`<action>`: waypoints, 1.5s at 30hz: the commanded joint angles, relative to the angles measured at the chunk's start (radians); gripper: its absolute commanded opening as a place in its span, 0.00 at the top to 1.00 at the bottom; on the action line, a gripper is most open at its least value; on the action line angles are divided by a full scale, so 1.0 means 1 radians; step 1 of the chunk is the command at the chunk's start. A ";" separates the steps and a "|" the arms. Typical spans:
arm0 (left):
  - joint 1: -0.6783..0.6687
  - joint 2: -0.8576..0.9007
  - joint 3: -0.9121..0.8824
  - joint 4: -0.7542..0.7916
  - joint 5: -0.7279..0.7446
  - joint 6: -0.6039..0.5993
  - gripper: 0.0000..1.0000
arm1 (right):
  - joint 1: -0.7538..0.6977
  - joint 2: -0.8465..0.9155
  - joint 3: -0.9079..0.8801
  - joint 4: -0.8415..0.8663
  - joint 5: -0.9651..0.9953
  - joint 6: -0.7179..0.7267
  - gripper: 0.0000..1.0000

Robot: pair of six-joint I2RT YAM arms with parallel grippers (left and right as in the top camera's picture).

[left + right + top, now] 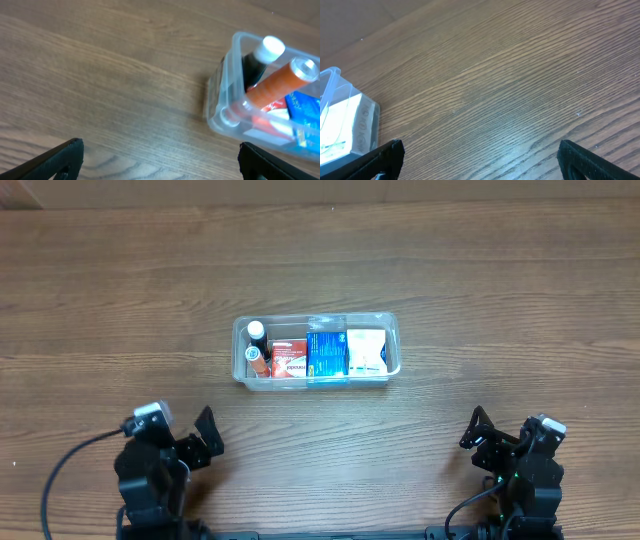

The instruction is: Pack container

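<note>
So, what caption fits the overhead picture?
Packed container, left gripper and right gripper both open and clear of it.

Robot lab bench, wood-grain tabletop point(320, 260)

Open counter point(480, 270) runs all around the container point(330, 382): beyond its far wall, off both ends and along its near side, so an approach is free from every direction. Inside the container little room is left. A white-capped bottle point(256, 330) and an orange tube point(262, 360) crowd its left end. A red box point(289, 357), a blue box point(326, 352) and a white packet point(366, 350) fill the rest side by side. The left jaws and the right jaws stand spread wide, well short of the container's near wall.
</note>
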 commanded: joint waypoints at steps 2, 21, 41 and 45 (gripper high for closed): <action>-0.003 -0.091 -0.096 0.009 0.015 -0.025 0.00 | -0.001 -0.012 -0.018 0.000 0.003 -0.002 0.00; -0.143 -0.272 -0.143 0.025 -0.025 0.096 0.00 | -0.001 -0.012 -0.018 0.000 0.003 -0.002 0.00; -0.159 -0.271 -0.143 0.023 -0.025 0.096 0.00 | -0.001 -0.012 -0.018 0.000 0.003 -0.002 0.00; -0.159 -0.271 -0.143 0.023 -0.025 0.096 0.00 | -0.001 -0.012 -0.018 0.000 0.003 -0.002 0.00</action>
